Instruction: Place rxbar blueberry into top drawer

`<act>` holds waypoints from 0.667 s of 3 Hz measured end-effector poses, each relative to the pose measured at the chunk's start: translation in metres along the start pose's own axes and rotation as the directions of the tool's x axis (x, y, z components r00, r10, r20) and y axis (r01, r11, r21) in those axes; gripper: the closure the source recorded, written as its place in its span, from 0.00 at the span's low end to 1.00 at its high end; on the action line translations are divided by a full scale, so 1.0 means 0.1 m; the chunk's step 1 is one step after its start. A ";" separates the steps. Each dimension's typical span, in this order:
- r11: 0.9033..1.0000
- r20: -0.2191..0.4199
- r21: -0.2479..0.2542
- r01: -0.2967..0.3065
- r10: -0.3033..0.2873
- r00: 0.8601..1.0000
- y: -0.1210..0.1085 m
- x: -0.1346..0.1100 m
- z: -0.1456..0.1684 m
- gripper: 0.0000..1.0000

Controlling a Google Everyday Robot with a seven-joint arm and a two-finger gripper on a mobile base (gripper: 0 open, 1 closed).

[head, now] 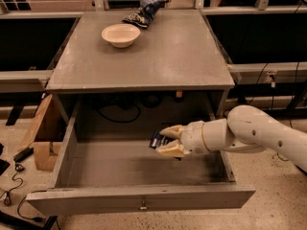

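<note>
Gripper position: just right of the frame's centre, inside the open top drawer, over the right half of its floor. My arm enters from the right edge of the frame and crosses above the drawer's right wall.

Fingers: opening around the rxbar blueberry, one finger above it and one below. The dark navy wrapper sticks out to the left of my fingertips, tilted. I cannot tell whether its lower edge touches the drawer floor; a dark shadow lies on the floor just below it.

Drawer: pulled well out toward the bottom of the frame, with the grey front panel lowest and a small knob at its centre. I see nothing else lying on the drawer floor.

Table above the drawer, upper half of the frame: a cream bowl upright at upper left of the top, and a blue-and-white snack bag at the far edge just beyond the bowl, apart from it.

A black cable loops in the dark space behind the drawer. A cardboard box stands on the floor at the left, beside the drawer's left wall.
</note>
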State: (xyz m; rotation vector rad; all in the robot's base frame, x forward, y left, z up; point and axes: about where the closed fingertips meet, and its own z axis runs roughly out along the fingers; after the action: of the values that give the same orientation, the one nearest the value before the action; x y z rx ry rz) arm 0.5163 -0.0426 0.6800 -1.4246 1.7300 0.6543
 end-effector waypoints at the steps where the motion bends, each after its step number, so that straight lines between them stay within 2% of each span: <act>1: 1.000 0.000 0.000 0.000 0.000 1.000 0.00 0.00 0.00 0.20; 2: 1.000 0.000 0.000 0.000 0.000 1.000 0.00 0.00 0.00 0.00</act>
State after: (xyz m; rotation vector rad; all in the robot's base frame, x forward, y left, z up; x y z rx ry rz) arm 0.5163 -0.0426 0.6800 -1.4247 1.7299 0.6544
